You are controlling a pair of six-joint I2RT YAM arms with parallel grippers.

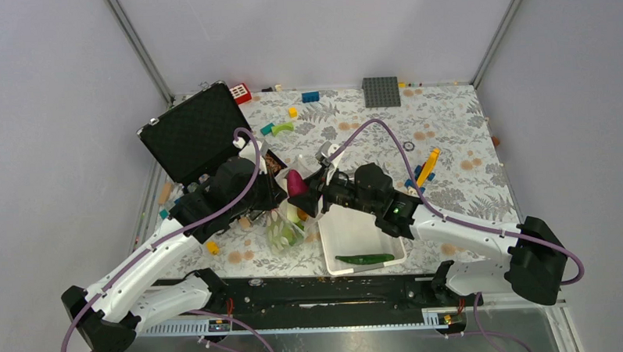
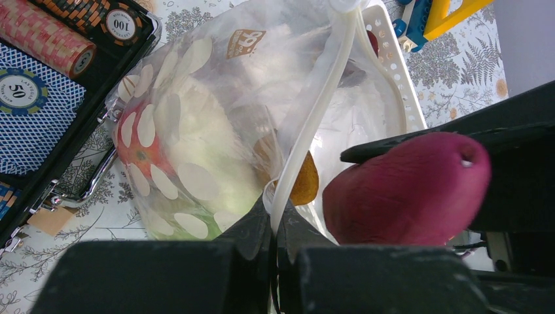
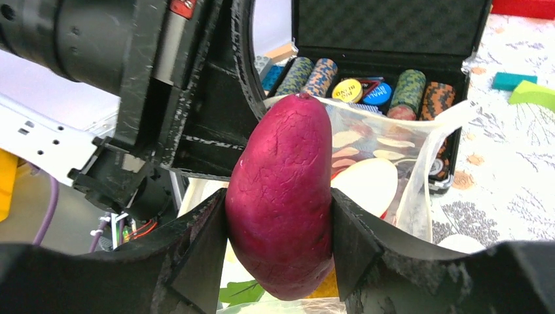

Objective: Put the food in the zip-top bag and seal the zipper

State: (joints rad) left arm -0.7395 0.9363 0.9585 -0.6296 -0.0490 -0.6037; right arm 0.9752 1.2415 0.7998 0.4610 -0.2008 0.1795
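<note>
Since the left hand (image 2: 278, 258) is pinched shut on the zipper (image 2: 319, 104) edge, the zip-top bag (image 2: 196, 124) mouth is held up and open at frame centre. Right hand (image 3: 280, 226) clamps the purple sweet potato (image 3: 281, 157) just beside that mouth, probably lined up for a drop-in. Green pepper (image 1: 364, 259) lies in the white basket (image 1: 349, 233).

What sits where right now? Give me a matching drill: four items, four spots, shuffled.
Items
1. purple sweet potato
2. long green pepper
3. zip-top bag
4. poker chip rolls

Spots
A. lying in the white basket
B. inside the black case
C. clamped in the right claw
D. mouth edge pinched by the left claw

Pairs: 1-C, 2-A, 3-D, 4-B
</note>
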